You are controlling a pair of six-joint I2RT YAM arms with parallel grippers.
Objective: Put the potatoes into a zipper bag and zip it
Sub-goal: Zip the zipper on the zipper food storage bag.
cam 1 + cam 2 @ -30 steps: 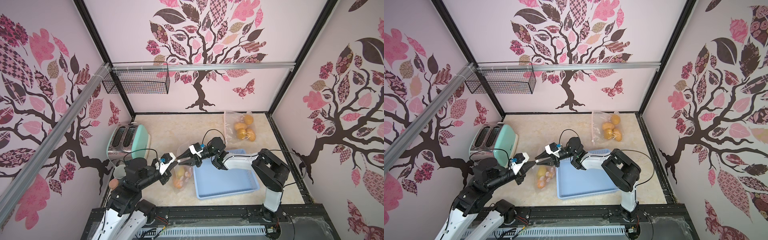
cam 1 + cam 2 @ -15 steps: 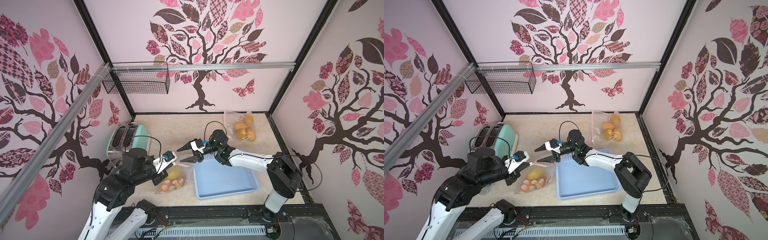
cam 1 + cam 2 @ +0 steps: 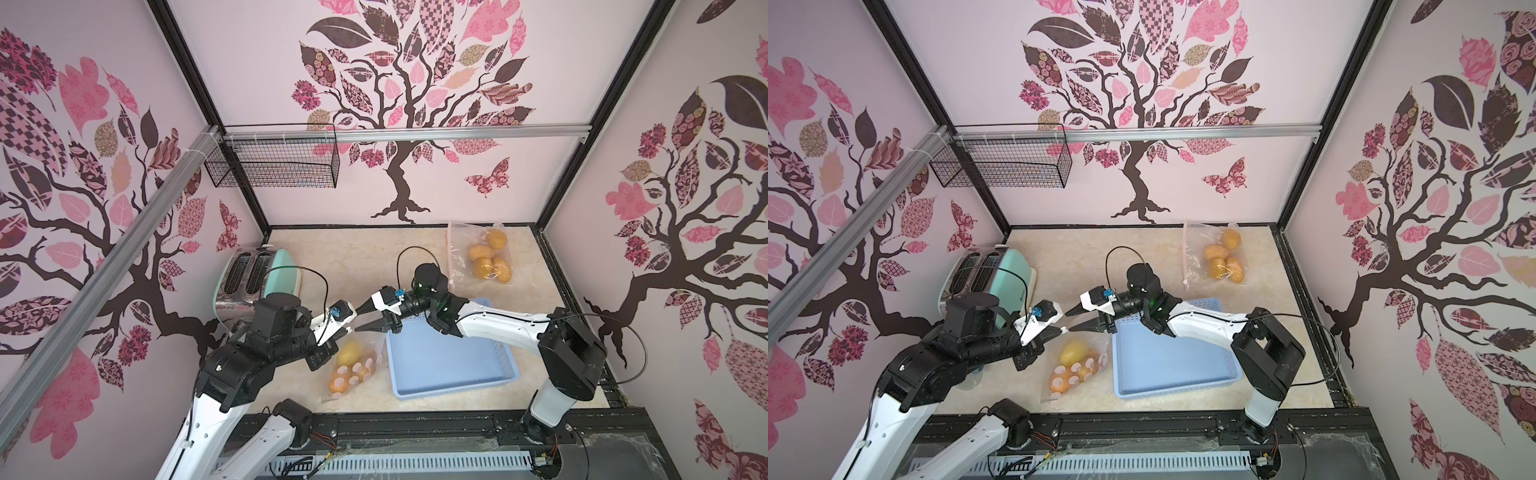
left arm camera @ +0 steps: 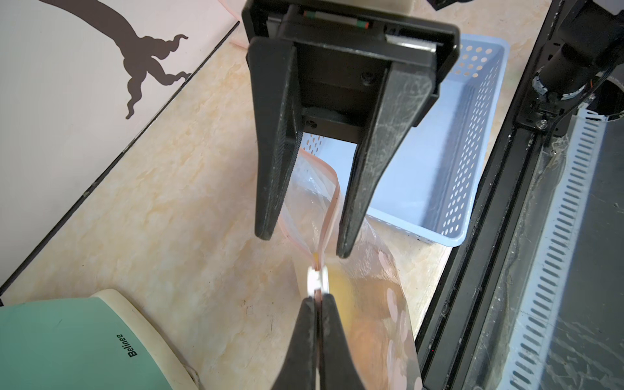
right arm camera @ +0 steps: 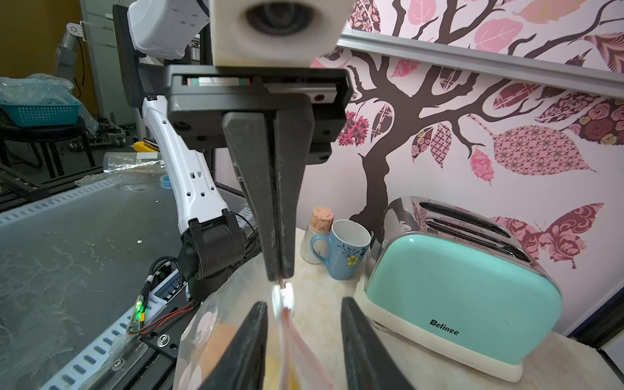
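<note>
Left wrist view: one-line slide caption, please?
Left pincer shut on the zipper bag beside its white slider; right pincer open astride the unzipped track.

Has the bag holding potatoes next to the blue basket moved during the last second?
Yes. In a top view, the bottom end of the zipper bag has swung away from the blue basket, toward the front rail.

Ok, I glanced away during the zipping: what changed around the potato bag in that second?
The left arm rose, with the left claw still shut on the end of the zipper bag, which now sprawls toward the front. The right claw, open, settled astride the zip strip by the slider. The blue tray, toaster and far bag stayed put.
</note>
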